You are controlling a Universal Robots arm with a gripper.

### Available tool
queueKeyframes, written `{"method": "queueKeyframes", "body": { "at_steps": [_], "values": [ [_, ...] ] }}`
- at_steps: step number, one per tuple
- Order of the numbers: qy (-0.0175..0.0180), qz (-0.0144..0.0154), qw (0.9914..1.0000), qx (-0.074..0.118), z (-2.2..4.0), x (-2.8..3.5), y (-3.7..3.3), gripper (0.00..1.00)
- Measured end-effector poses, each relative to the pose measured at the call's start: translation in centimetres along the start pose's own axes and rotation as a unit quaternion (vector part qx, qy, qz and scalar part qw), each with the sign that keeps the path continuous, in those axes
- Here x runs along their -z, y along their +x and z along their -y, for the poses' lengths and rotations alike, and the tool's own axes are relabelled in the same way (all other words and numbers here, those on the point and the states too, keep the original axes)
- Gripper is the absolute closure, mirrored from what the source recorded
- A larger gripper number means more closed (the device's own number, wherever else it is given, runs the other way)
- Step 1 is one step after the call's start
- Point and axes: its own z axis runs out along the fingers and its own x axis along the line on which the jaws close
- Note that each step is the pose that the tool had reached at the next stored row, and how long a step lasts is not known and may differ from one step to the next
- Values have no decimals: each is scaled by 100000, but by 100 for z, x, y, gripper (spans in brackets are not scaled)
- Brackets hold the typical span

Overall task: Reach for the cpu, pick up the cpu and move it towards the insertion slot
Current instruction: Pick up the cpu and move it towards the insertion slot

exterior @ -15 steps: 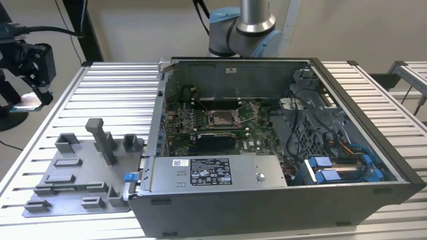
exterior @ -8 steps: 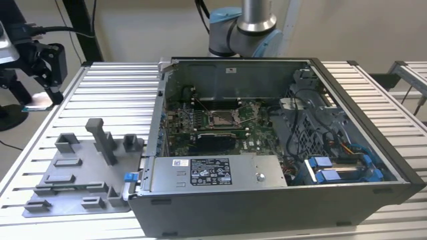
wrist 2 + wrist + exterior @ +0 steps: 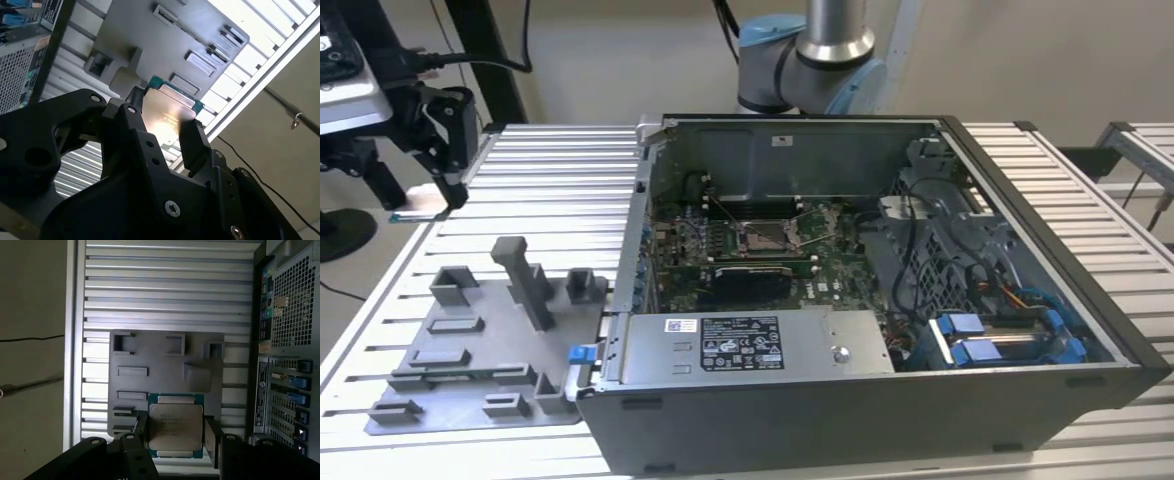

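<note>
Your gripper [image 3: 176,440] has the cpu [image 3: 175,424]: fingers [image 3: 213,440] clamped on two opposite edges, silver face twd both wrist cams, green rim showing round it. Chip hangs in the air over the grey fixture plate [image 3: 165,367], which lies on the slatted worktop [image 3: 165,290] just beside the open pc case [image 3: 881,300]. In the exterior view the insertion slot [image 3: 765,237] sits on the board inside that case, silver frame w/ dark centre, well apart from the plate.
</note>
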Motion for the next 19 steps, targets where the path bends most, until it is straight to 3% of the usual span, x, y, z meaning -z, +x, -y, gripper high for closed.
{"method": "queueKeyframes", "body": {
  "at_steps": [19],
  "values": [
    [-2,1,100000,1,6,2,-384,100]
  ]
}}
